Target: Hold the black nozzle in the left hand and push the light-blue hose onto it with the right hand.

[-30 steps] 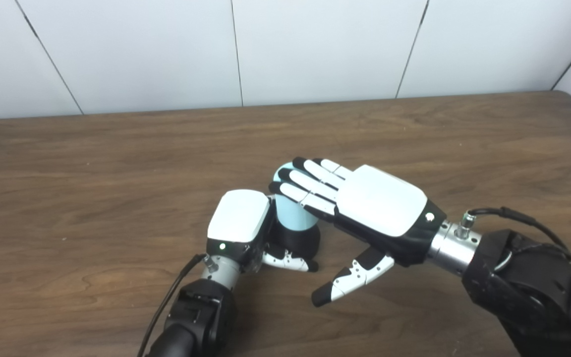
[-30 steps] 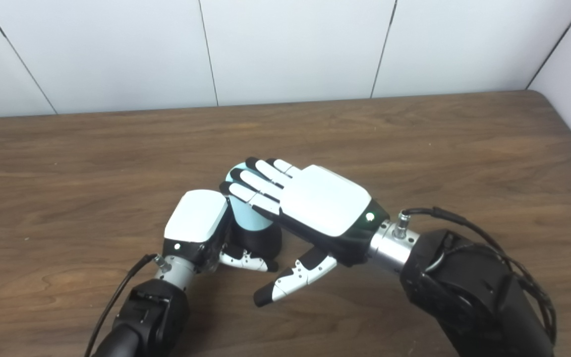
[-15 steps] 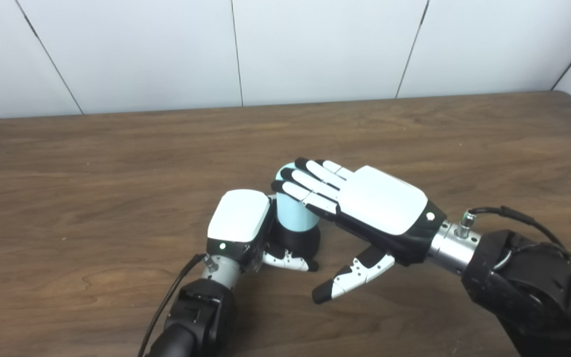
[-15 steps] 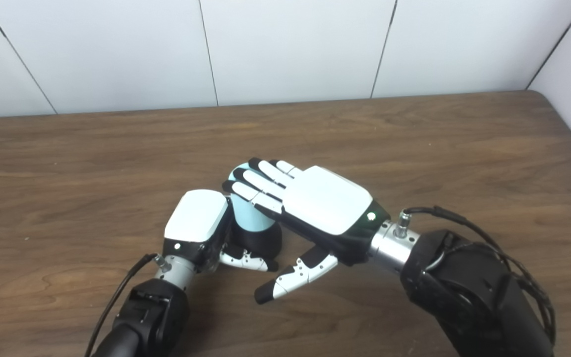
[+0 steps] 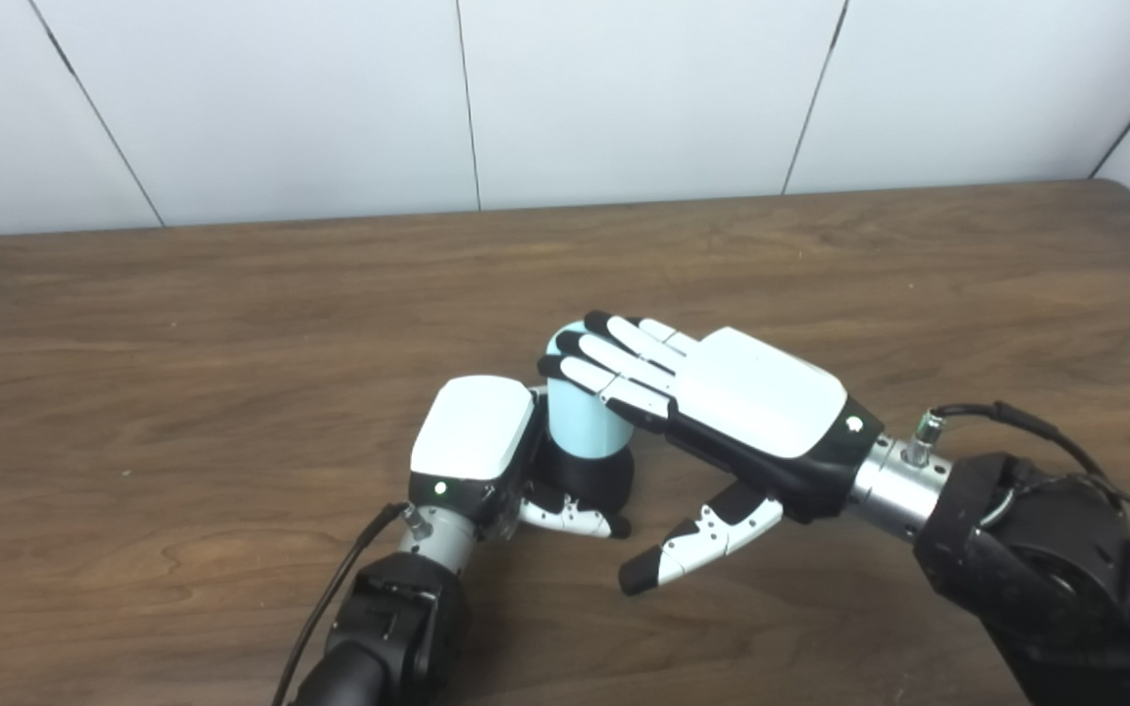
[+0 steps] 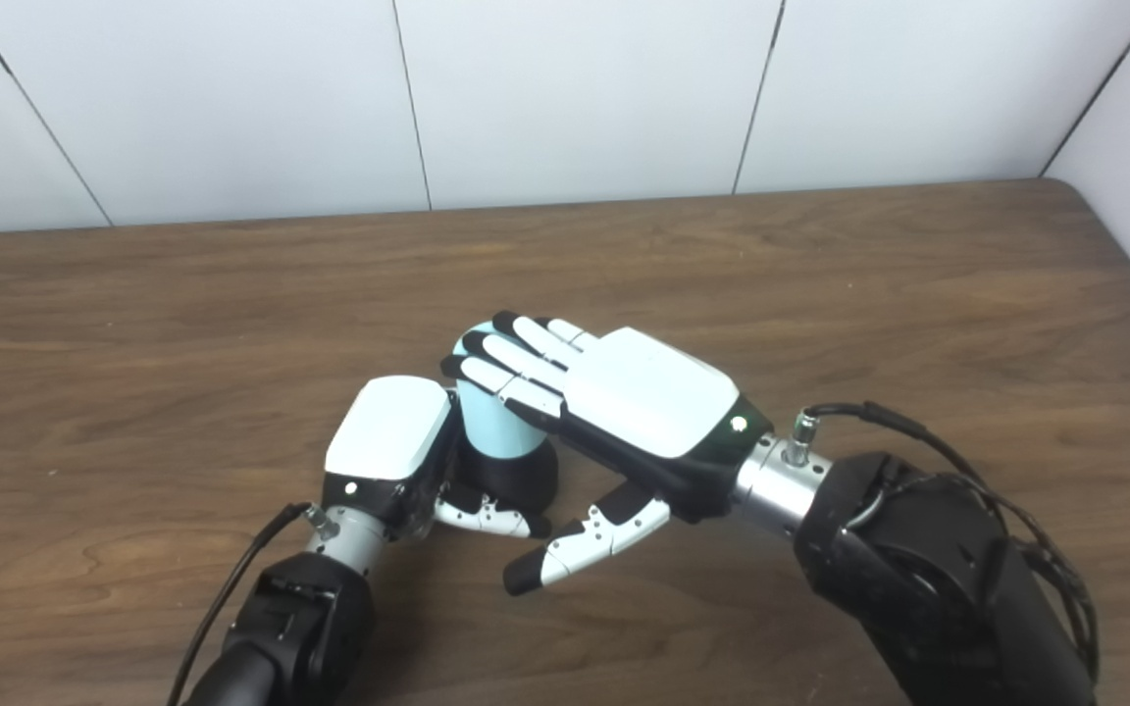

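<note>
A brown wood-grain table fills the scene, backed by a white panelled wall. The right hand, white-backed with black-tipped fingers, lies flat and palm down, its fingers pressed side by side and stretched over the top of the short light-blue cylindrical hose, touching its upper end; its thumb juts out below, apart from the fingers and closing on nothing. The left hand, just to the left of the right hand's fingertips, is curled around the black round nozzle, its thumb wrapping the nozzle's front near the table. The hose stands upright on the nozzle, directly beneath the right fingers and touching the left hand's side. How deeply the hose sits over the nozzle cannot be told.
</note>
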`<act>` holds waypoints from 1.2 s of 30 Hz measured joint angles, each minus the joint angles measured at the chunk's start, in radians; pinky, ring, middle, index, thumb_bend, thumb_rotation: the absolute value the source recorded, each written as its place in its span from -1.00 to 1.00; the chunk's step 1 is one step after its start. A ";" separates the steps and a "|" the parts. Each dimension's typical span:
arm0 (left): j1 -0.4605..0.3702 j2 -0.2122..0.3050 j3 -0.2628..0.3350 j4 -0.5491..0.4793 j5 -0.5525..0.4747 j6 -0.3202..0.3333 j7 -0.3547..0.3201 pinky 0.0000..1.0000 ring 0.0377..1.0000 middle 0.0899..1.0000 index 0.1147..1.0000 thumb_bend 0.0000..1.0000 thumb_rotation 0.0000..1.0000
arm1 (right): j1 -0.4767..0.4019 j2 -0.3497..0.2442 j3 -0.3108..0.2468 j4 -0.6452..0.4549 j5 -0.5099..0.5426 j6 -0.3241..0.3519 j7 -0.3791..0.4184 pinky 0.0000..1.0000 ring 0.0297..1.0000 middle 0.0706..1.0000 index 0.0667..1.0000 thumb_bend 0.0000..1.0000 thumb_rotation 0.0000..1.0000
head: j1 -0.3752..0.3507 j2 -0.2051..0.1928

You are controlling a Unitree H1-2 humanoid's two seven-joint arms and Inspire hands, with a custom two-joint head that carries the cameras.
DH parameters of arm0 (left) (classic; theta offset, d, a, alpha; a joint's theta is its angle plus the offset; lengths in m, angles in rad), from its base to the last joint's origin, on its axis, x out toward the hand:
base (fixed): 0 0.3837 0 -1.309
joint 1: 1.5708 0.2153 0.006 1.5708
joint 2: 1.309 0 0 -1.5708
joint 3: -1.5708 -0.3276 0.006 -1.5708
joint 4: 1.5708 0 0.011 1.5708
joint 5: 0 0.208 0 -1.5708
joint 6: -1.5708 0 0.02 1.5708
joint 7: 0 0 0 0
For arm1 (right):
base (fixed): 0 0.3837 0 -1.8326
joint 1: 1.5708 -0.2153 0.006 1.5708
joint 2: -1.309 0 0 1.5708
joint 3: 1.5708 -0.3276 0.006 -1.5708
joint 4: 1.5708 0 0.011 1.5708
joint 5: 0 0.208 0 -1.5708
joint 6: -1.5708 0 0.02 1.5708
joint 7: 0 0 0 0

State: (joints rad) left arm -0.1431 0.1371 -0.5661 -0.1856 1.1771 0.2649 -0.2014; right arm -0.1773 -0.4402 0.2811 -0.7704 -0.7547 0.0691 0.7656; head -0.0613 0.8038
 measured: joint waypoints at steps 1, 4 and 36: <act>0.000 0.000 0.000 0.000 0.000 0.000 0.000 -0.23 -0.21 -0.29 -0.16 0.05 -1.00 | 0.000 0.000 0.000 0.000 0.000 0.000 0.000 0.99 1.00 0.98 0.92 0.45 1.00 | 0.002 0.000; 0.000 0.000 0.000 0.000 0.000 0.000 0.000 -0.23 -0.21 -0.30 -0.16 0.05 -1.00 | 0.000 0.000 0.000 0.000 0.000 0.000 -0.001 0.98 1.00 0.97 0.92 0.46 1.00 | 0.002 0.000; -0.001 0.000 0.000 -0.005 0.000 0.000 -0.006 -0.28 -0.23 -0.21 -0.16 0.05 -1.00 | -0.114 0.002 -0.111 -0.028 0.092 0.138 0.045 1.00 1.00 1.00 1.00 0.26 1.00 | -0.003 0.003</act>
State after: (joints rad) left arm -0.1436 0.1367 -0.5659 -0.1909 1.1769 0.2653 -0.2070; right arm -0.2912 -0.4381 0.1696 -0.7984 -0.6627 0.2074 0.8102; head -0.0644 0.8069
